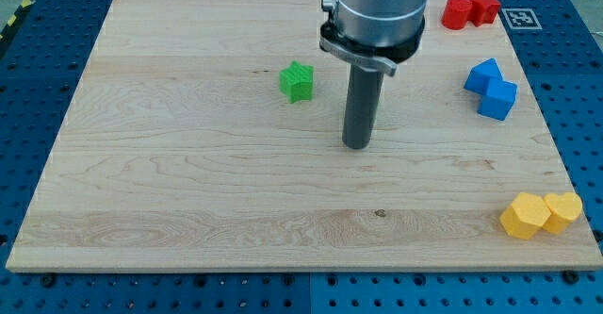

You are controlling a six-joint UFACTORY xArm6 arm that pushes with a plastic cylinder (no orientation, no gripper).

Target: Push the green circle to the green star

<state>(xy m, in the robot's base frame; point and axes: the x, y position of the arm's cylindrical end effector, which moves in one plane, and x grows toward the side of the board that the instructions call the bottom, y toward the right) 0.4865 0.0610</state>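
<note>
My tip (356, 145) just right of green star (297, 81), apart – no gripper, green circle not visible

On the counter (188, 182), two red blocks (470, 10) touched at the view's top right; two blue blocks (491, 89) (also touching) sat below them, two yellow blocks (540, 214) lowest.

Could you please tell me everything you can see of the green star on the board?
The green star is a small, chunky, bright green block with a lobed, star-like outline and what looks like a matte plastic surface. It sits flat on the wooden board, in the upper middle, alone and touching nothing. My tip stands apart from it, toward the view's right and slightly lower.
</note>
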